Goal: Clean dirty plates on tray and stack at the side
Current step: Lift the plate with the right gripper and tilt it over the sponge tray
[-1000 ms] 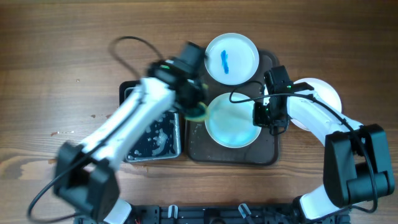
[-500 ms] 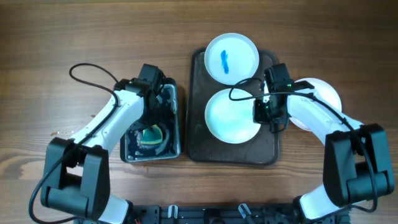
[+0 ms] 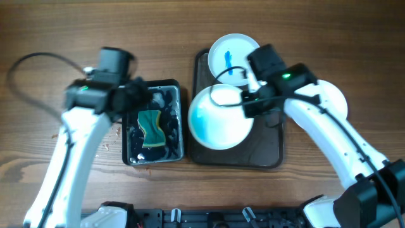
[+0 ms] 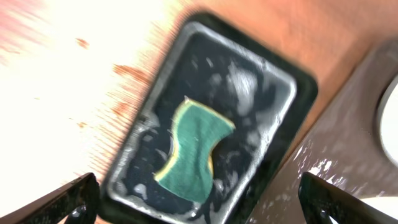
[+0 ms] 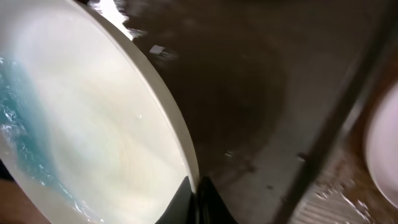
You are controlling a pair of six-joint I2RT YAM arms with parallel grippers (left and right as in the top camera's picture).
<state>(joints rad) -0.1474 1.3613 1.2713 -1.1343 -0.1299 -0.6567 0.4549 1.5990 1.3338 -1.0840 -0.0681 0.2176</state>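
While you are holding wet plate (image 3: 218,120) tilted above tray (image 3: 269,152), right gripper (image 3: 248,104) is clamping its rim. Left gripper (image 4: 202,196) is hovering, fingers spread wide, over sponge (image 4: 193,149) in soapy basin (image 3: 130,155). Blue-smeared plate (image 3: 235,58) is waiting on tray (looks unwashed); one white plate (image 3: 335,95) is sitting at side.

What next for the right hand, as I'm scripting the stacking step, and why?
Probably carry the held plate right to the white plate beside the tray: the right hand grips its rim, tilted off the tray, and the sponge lies in the tub.
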